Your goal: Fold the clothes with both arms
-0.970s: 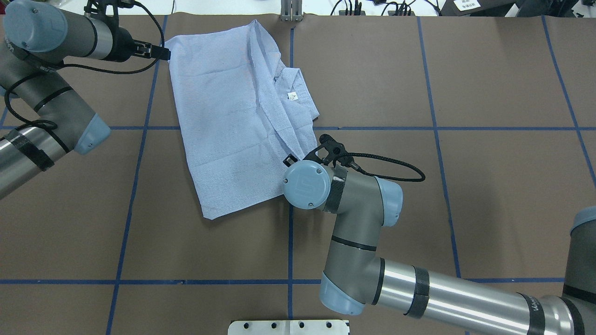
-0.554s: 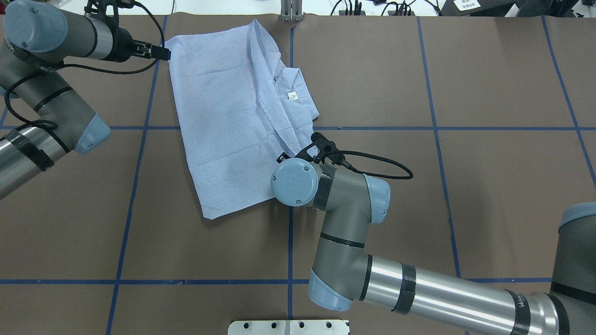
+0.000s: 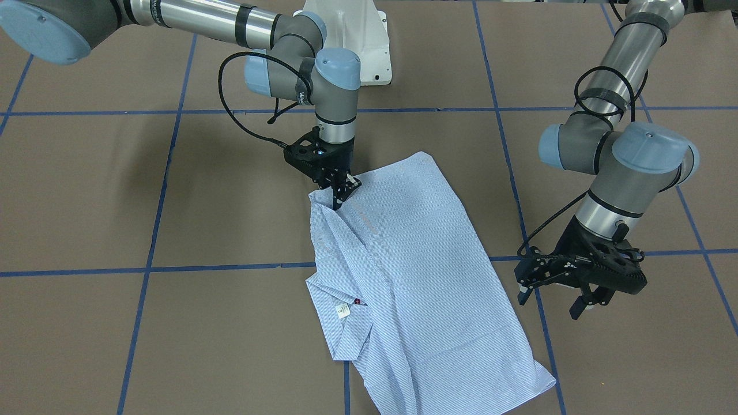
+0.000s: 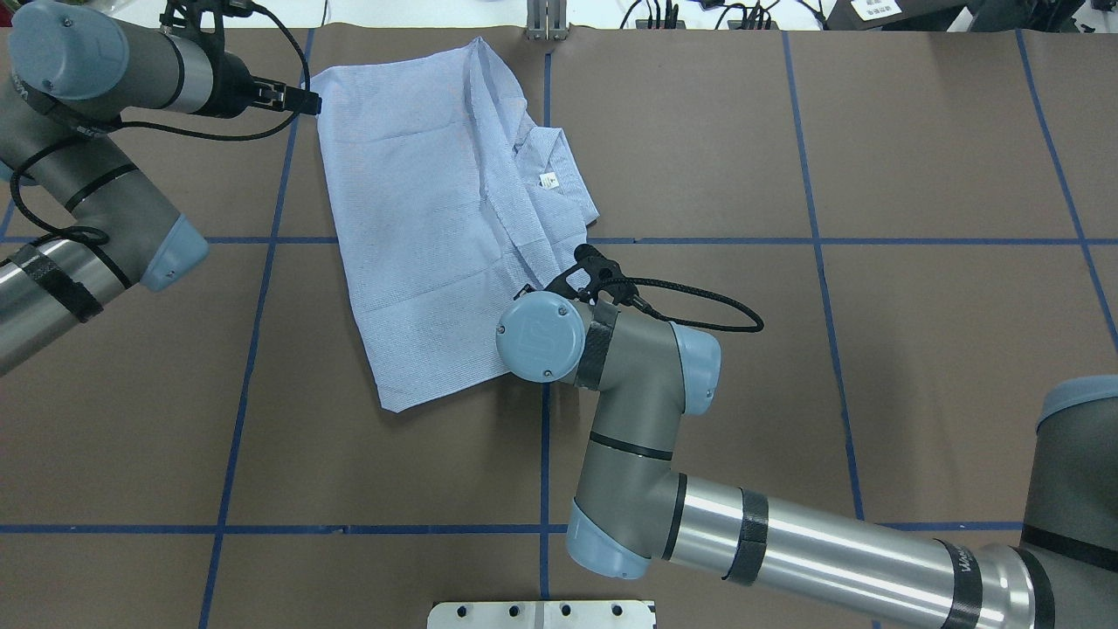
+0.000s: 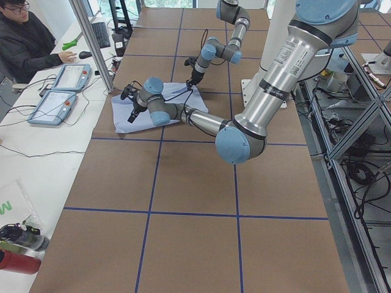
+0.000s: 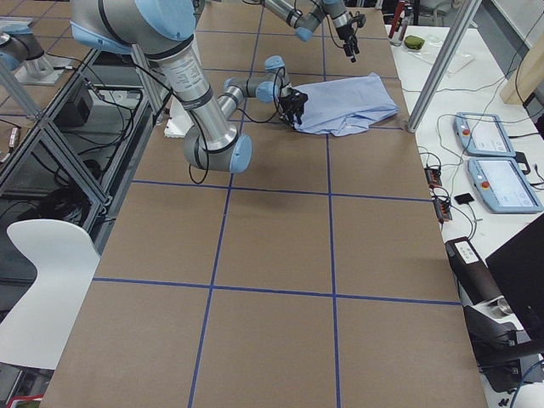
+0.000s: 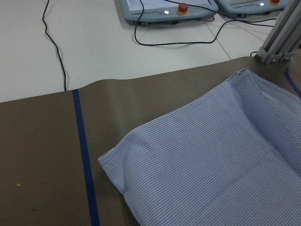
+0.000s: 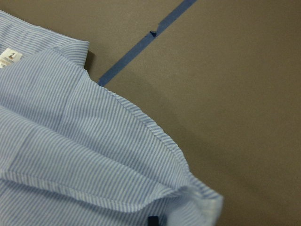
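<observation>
The light blue-and-white striped shirt (image 3: 415, 276) lies folded on the brown table, collar and white label (image 3: 343, 311) up; it also shows in the overhead view (image 4: 419, 218). My right gripper (image 3: 344, 193) stands on the shirt's near right corner, its fingers close together on a bunched fold of cloth; the right wrist view shows that fold (image 8: 70, 141). In the overhead view its wrist hides it. My left gripper (image 3: 549, 304) is open and empty, just off the shirt's far left corner (image 4: 306, 100). The left wrist view shows that corner (image 7: 216, 174), no fingers.
Blue tape lines cross the table. The white pedestal base (image 4: 541, 614) is at the near edge, and an aluminium post (image 4: 546, 22) at the far edge. An operator (image 5: 30, 43) sits by control pendants (image 5: 61, 91) on the white bench beyond.
My right arm's wrist has moved left and a little farther onto the shirt's edge. The left arm and the rest of the shirt have not visibly moved.
</observation>
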`<control>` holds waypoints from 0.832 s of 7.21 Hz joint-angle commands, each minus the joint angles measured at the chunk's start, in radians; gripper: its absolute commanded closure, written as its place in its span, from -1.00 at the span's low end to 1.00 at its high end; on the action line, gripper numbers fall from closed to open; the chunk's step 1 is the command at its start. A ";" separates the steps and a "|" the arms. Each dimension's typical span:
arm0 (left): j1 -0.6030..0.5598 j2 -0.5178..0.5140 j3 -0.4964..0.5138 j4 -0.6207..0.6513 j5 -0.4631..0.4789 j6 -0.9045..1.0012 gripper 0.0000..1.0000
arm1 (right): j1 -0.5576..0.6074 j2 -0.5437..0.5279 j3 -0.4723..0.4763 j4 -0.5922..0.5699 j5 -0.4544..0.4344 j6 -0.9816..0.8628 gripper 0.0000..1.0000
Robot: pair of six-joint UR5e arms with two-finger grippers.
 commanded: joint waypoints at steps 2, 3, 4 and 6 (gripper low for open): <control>0.000 0.000 0.000 -0.004 0.000 0.000 -1.00 | 0.014 -0.015 0.021 -0.002 0.001 -0.014 1.00; 0.000 0.000 0.000 -0.006 0.000 0.000 -1.00 | 0.019 -0.065 0.086 -0.002 0.004 -0.017 1.00; 0.002 0.000 -0.001 -0.007 0.000 -0.002 -1.00 | 0.019 -0.150 0.198 -0.003 0.004 -0.017 1.00; 0.003 0.000 -0.005 -0.010 -0.005 -0.003 -1.00 | -0.068 -0.203 0.370 -0.130 -0.066 -0.002 1.00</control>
